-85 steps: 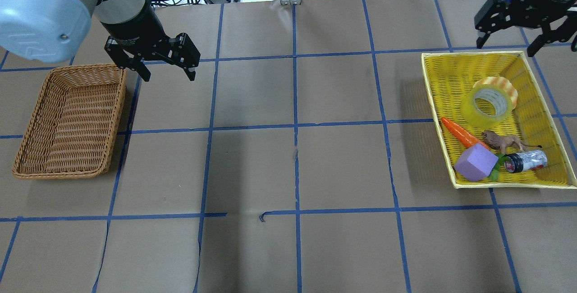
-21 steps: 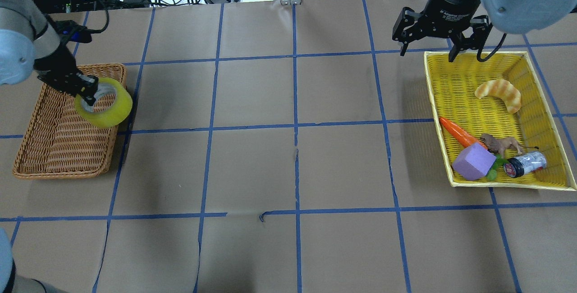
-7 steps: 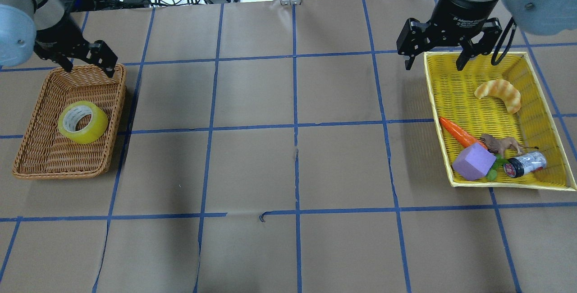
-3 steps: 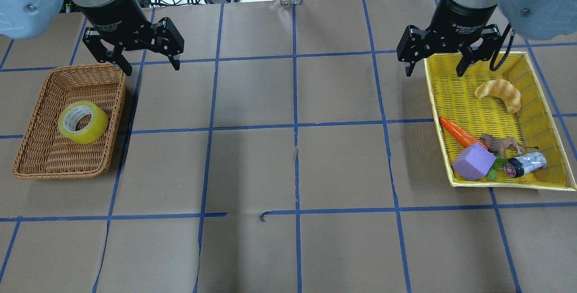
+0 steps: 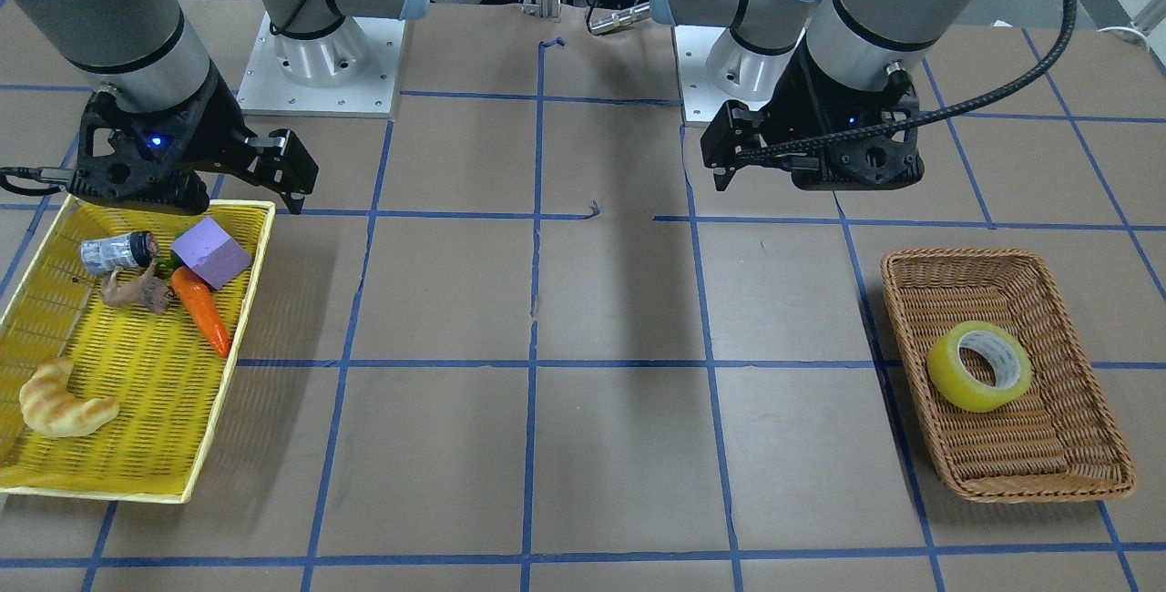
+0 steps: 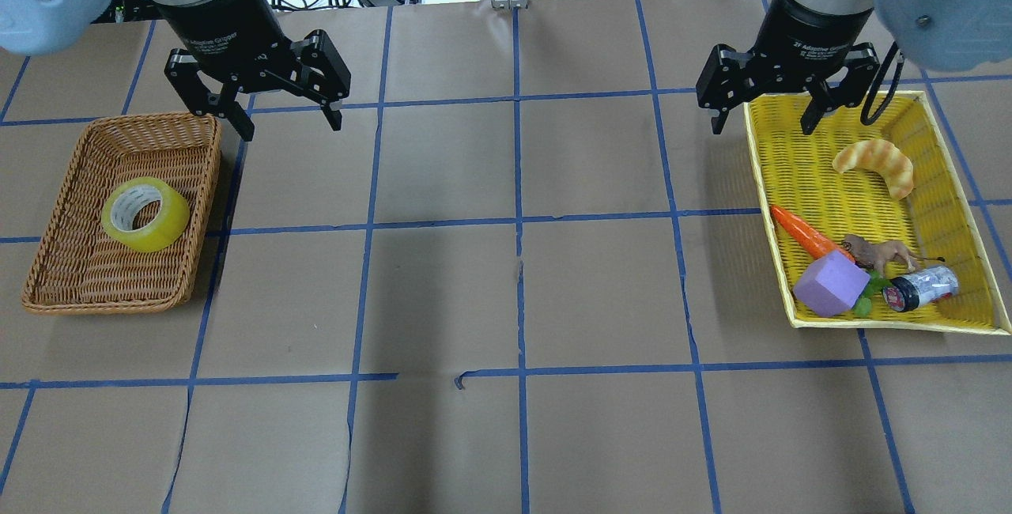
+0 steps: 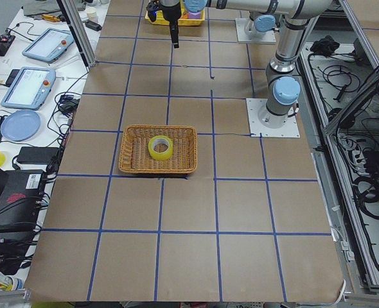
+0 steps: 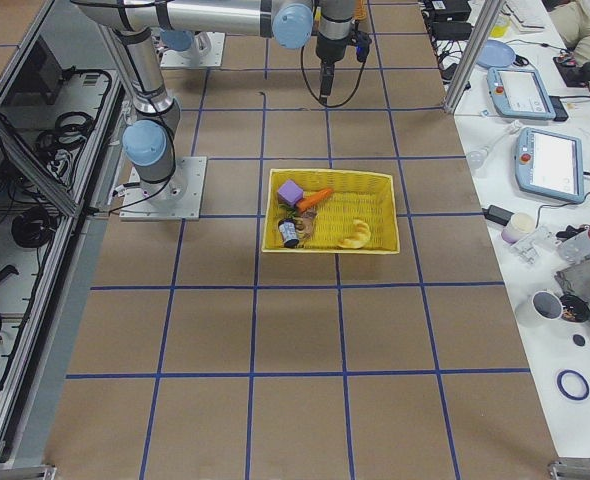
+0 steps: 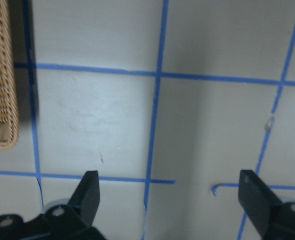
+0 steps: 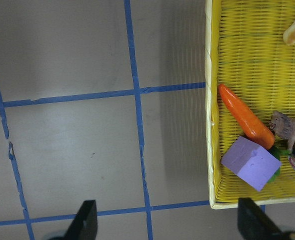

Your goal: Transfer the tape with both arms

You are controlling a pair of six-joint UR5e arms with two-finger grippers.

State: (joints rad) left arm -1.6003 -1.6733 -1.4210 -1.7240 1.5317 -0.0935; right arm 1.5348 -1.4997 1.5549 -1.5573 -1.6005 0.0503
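Observation:
The yellow tape roll (image 6: pixel 145 214) lies inside the wicker basket (image 6: pixel 47 249) on the table's left; it also shows in the front view (image 5: pixel 979 366) and the left side view (image 7: pixel 160 147). My left gripper (image 6: pixel 290 128) is open and empty, raised above the table beyond the basket's far right corner, apart from the tape. The left wrist view shows its open fingers (image 9: pixel 90 187) over bare paper. My right gripper (image 6: pixel 761 126) is open and empty over the far left corner of the yellow basket (image 6: pixel 757 174).
The yellow basket holds a croissant (image 6: pixel 874 164), a carrot (image 6: pixel 806 233), a purple block (image 6: pixel 832 285), a toy lion (image 6: pixel 881 251) and a small can (image 6: pixel 921 286). Brown paper with blue tape lines covers the table. Cables and devices lie past the far edge.
The left gripper let the tape go into the wicker basket, then rose and moved right, away from it. The right gripper has moved left.

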